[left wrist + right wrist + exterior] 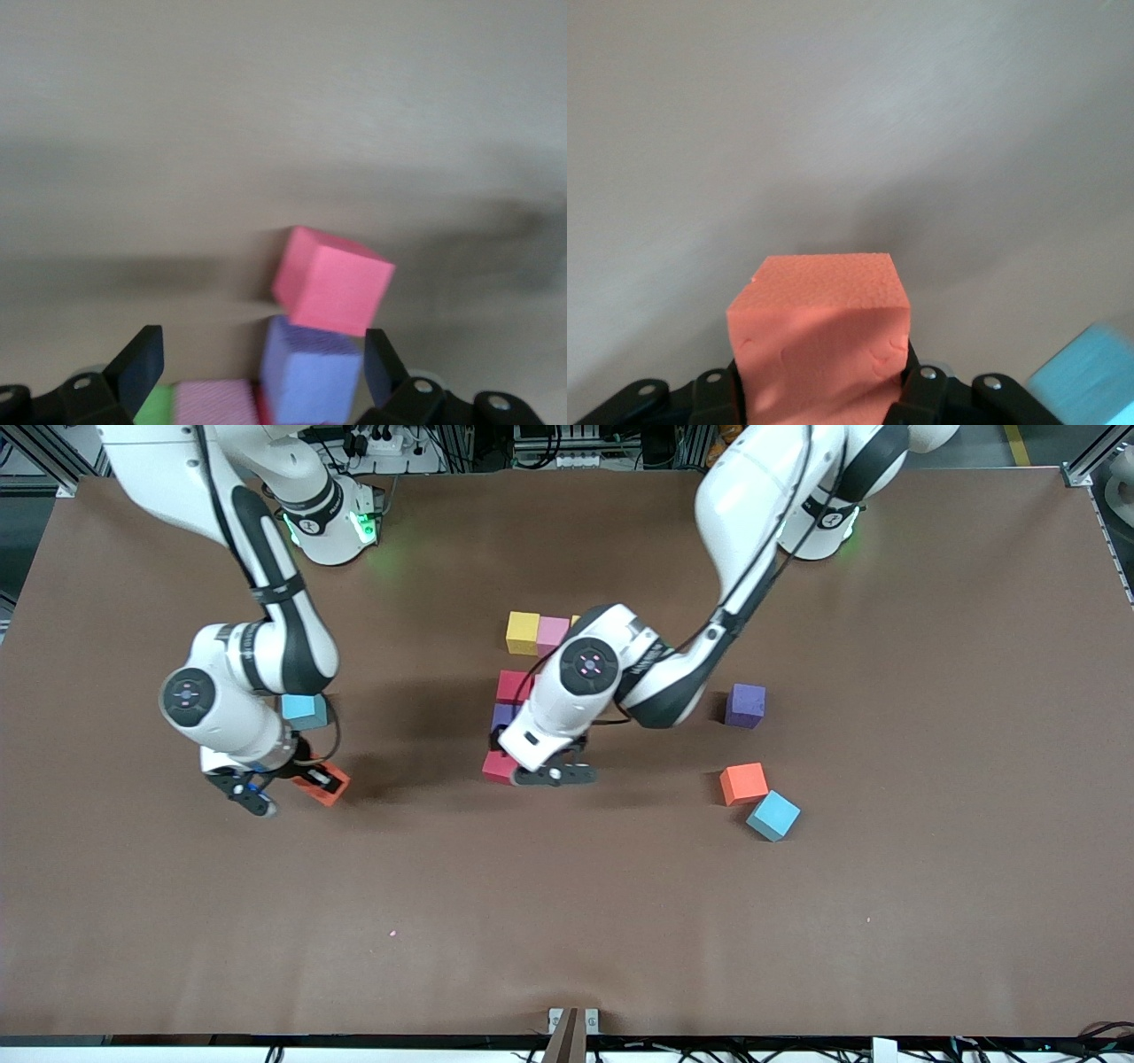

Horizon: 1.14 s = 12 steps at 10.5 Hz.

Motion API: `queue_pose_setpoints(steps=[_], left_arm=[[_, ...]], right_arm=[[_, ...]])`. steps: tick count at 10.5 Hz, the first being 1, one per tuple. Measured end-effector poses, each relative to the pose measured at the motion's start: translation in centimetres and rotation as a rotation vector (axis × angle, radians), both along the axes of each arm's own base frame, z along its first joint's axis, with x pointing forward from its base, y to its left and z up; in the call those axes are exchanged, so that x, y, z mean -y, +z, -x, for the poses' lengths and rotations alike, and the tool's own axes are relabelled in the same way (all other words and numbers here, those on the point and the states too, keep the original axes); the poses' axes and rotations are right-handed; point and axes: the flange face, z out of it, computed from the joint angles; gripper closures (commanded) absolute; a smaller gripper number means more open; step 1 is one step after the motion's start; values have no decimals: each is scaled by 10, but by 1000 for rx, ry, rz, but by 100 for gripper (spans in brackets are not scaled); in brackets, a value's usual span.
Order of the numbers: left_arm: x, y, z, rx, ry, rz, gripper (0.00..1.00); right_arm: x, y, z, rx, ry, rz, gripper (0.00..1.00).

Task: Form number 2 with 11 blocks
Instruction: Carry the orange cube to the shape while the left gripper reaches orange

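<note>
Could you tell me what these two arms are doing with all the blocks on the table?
They are laying foam blocks into a figure. The right gripper holds an orange block between its jaws, low over the right arm's end of the table, beside a light-blue block. The left gripper is at the cluster mid-table, jaws open and holding nothing, with a red block and a purple one before it. A purple block, an orange block and a second light-blue block lie loose toward the left arm's end.
</note>
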Motion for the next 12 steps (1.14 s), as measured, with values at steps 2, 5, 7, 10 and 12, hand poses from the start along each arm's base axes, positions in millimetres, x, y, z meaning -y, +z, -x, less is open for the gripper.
queue_pose_setpoints(steps=[2, 5, 7, 10, 12], left_arm=[[-53, 13, -23, -78, 22, -104, 0], [-110, 9, -36, -130, 14, -289, 0], [-155, 11, -48, -150, 30, -317, 0], [-234, 11, -55, -144, 72, -307, 0], [-273, -2, -47, -131, 120, -301, 0]], right_arm=[[-64, 19, -2, 3, -81, -47, 63], [-161, 22, 4, 1, -230, -61, 63], [-223, 16, 11, -12, -336, -60, 65], [-274, 16, 11, -33, -481, -108, 66], [-283, 16, 6, -47, -554, -129, 69]])
